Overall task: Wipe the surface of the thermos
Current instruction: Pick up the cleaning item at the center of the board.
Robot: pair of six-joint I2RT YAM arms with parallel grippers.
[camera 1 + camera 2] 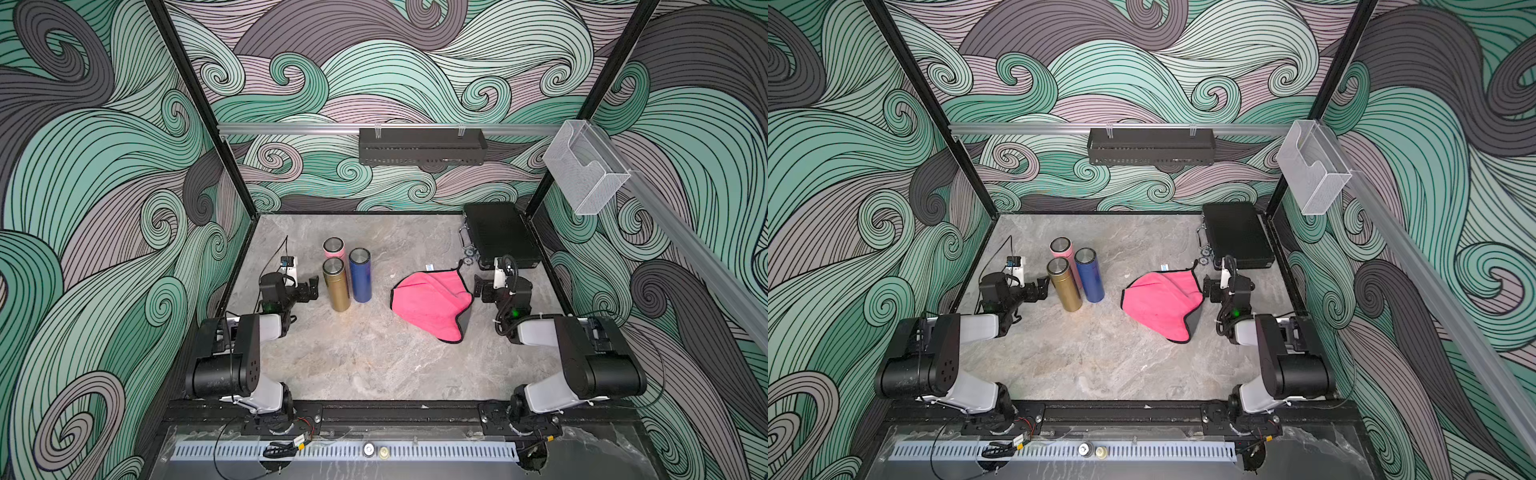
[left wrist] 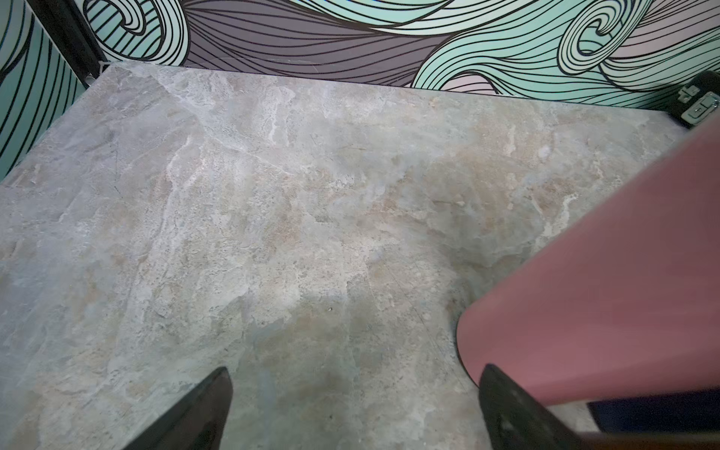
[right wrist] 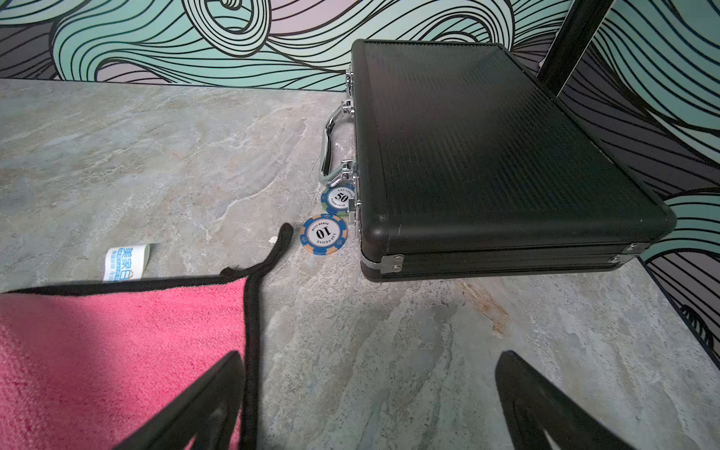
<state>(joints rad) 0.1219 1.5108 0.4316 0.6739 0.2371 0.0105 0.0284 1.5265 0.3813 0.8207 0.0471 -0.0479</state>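
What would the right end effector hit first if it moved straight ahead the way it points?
Probably the black case, near its corner by the 10 chip; the cloth lies beside that line. Depth is hard to judge.

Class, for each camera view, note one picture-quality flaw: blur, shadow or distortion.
Left wrist view: pink thermos close and blurred; right wrist view: shadow darkens part of the pink cloth, poker chips sharp; both top views: walls splay outward.

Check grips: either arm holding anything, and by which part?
Nothing is held. The left jaws stand open near the pink thermos, the right jaws open at the edge of the pink cloth; neither closes on anything.
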